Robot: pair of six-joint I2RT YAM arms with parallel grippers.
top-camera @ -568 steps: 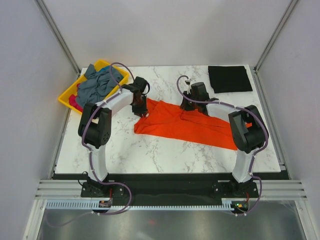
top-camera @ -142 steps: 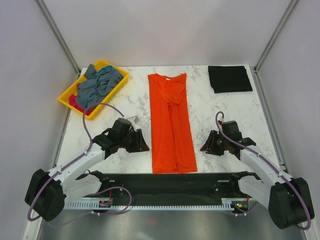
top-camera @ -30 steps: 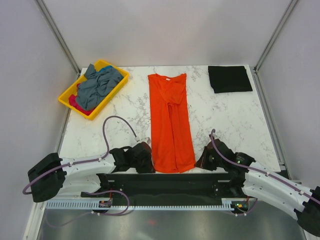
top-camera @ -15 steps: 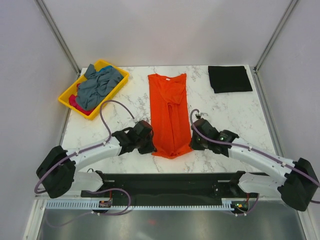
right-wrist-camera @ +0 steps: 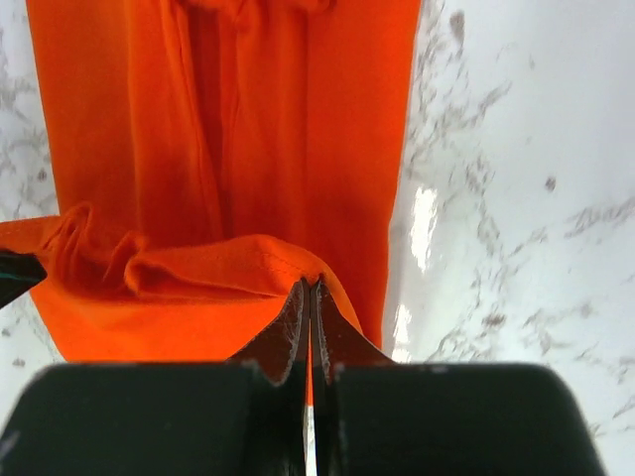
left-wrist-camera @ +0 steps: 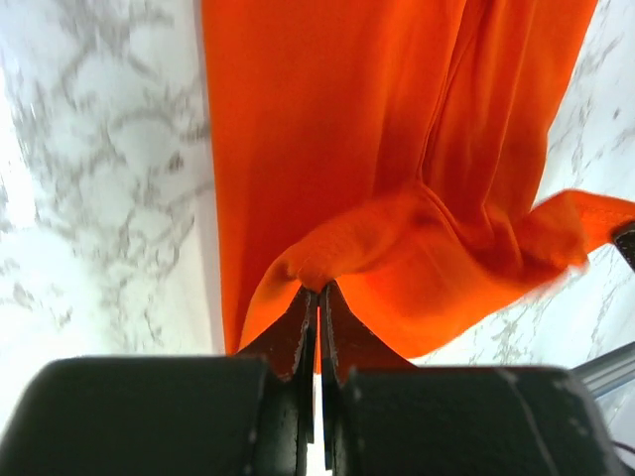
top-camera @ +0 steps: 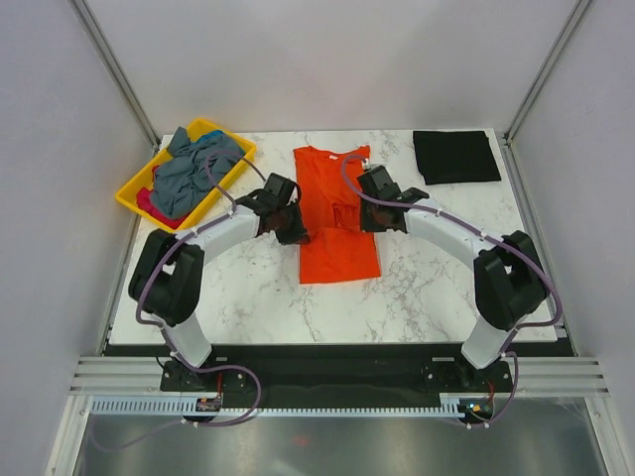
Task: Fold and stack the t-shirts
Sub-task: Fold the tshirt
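The orange t-shirt (top-camera: 337,213) lies as a long strip in the middle of the table, its near end lifted and doubled back over itself. My left gripper (top-camera: 292,230) is shut on the left corner of that hem (left-wrist-camera: 327,260). My right gripper (top-camera: 369,220) is shut on the right corner (right-wrist-camera: 268,260). Both hold the hem above the shirt's middle. A black t-shirt (top-camera: 455,156) lies folded at the far right. Grey-blue (top-camera: 198,164) and pink (top-camera: 147,201) shirts are heaped in the tray.
The yellow plastic tray (top-camera: 135,184) stands at the far left corner. Bare marble table (top-camera: 248,288) lies near the arms. Frame posts and grey walls close in the sides and back.
Both grippers have carried the orange shirt's near hem away from the front edge toward the collar, so the strip is now folded over and shorter. The tray and black shirt have not moved.
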